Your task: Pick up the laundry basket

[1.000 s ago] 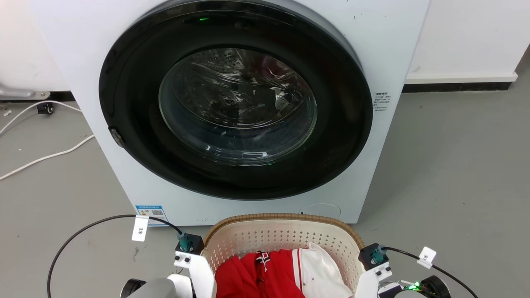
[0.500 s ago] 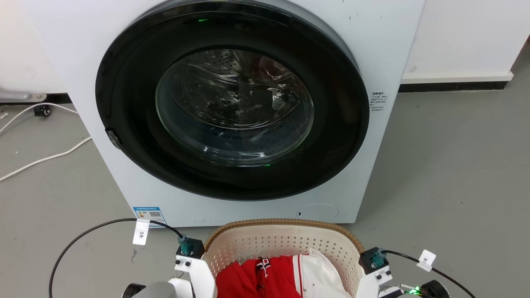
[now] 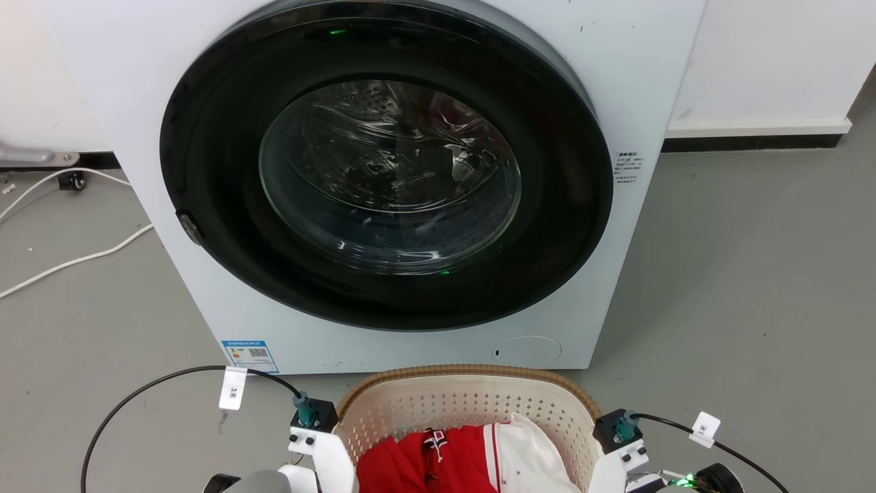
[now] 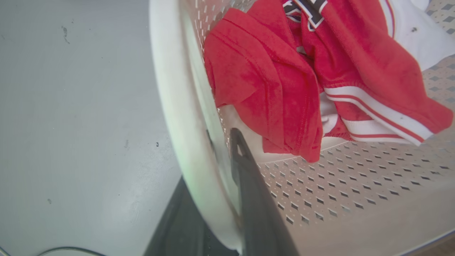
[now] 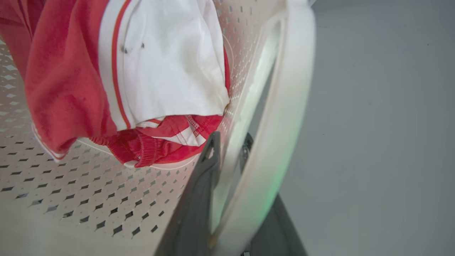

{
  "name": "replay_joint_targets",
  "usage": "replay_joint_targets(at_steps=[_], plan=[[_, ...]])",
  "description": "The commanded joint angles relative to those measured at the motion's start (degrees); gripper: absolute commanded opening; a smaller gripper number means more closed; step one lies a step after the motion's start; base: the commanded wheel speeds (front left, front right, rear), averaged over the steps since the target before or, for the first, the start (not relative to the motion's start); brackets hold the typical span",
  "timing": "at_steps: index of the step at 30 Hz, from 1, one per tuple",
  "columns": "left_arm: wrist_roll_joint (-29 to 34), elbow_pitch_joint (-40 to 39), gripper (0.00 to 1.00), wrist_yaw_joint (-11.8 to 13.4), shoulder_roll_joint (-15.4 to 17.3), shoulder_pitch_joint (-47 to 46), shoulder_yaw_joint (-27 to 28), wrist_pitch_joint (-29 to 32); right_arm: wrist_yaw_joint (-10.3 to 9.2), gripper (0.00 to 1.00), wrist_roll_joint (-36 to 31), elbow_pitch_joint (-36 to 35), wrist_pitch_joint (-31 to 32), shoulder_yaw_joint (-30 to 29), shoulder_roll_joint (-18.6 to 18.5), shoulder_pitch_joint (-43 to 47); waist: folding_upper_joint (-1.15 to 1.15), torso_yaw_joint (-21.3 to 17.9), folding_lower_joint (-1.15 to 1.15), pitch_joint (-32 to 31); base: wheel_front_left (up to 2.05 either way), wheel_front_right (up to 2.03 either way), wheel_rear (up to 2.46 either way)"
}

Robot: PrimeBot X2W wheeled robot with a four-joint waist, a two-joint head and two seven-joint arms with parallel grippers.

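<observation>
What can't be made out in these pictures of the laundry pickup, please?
Head view: near half and underside of the laundry basket, cut off by the bottom edge; whether it is off the floor is unclear.
Left wrist view: outer finger of the left pincer, mostly behind the basket's rim.
Head view: print on the washing machine label, too small.
</observation>
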Motion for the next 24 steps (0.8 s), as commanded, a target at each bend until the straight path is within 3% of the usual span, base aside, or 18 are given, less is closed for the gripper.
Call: replay_joint_targets(at_steps=[1, 24], plan=[[-0.32, -1.04, 0.00, -0.79, -1.46, -0.88, -0.16, -0.71, 0.82, 0.00, -0.09, -0.56, -0.32, 1.01, 1.54, -0.20, 0.00, 0.08, 0.00, 0.01, 0.00, 0.00, 0.00], [-2.78, -0.41, 0.00, -0.79, -1.49, -0.94, -2.51, -1.77, 0.82, 0.00, 3.05, 0.16, -0.70, 4.26, 1.55, -0.57, 0.00, 0.17, 0.00, 0.17, 0.00, 0.00, 0.00]])
